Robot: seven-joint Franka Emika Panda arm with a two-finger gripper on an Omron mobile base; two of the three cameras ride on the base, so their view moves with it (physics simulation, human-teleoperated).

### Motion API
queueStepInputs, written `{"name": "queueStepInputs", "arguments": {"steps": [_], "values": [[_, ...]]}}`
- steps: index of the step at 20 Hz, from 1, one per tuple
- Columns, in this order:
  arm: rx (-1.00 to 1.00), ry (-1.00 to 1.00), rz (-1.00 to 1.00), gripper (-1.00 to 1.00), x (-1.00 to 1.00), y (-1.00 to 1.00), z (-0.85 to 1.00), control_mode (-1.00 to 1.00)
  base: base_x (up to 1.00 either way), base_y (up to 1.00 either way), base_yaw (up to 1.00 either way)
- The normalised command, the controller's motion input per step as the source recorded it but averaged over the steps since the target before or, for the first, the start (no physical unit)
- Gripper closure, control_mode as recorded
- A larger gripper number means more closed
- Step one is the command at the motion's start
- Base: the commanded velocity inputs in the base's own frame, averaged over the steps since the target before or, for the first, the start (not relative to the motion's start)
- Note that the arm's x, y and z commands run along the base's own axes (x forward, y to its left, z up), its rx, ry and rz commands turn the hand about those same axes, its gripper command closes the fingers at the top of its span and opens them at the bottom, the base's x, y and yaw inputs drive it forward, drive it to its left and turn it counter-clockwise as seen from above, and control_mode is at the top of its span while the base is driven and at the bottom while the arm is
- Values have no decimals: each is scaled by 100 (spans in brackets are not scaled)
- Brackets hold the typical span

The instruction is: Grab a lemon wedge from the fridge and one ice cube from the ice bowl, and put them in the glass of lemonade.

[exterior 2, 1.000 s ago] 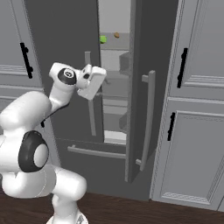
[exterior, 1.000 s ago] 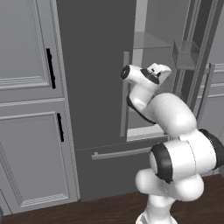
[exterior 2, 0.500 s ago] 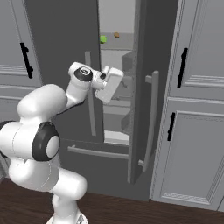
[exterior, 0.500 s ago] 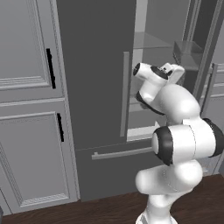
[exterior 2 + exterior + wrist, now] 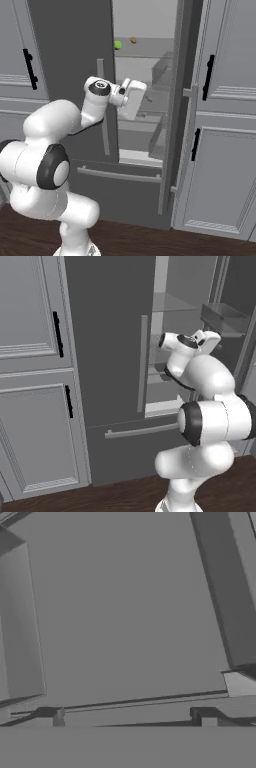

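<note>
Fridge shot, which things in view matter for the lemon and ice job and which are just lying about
For the job:
- fridge, right door open
- lemon wedge, yellow-green, on an upper shelf
- gripper, jaws wide apart, holding nothing

Just there:
- small brown item beside the wedge on that shelf
- panelled cabinets flanking the fridge

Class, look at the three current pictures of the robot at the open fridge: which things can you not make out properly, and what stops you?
- Lemon wedge, right base view: too small to show its shape.
- Brownish item beside it: too small to identify.
- Fridge interior, left base view: partly hidden by the arm.
- Hand, hand view: fingertips barely visible.
</note>
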Motion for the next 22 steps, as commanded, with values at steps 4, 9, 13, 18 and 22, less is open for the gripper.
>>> {"name": "queueStepInputs", "arguments": {"steps": [4, 9, 13, 18, 22], "values": [[-40, 18, 1, -100, 6, 80, 62, -100, 0, 0, 0], [-25, 16, 1, -100, 32, -12, 54, -100, 0, 0, 0], [-4, 21, -1, -100, 65, -92, 15, -100, 0, 0, 0], [7, 19, -9, -100, 7, -100, 0, -100, 0, 0, 0], [11, 14, -8, -100, 0, -74, 5, -100, 0, 0, 0]]}}
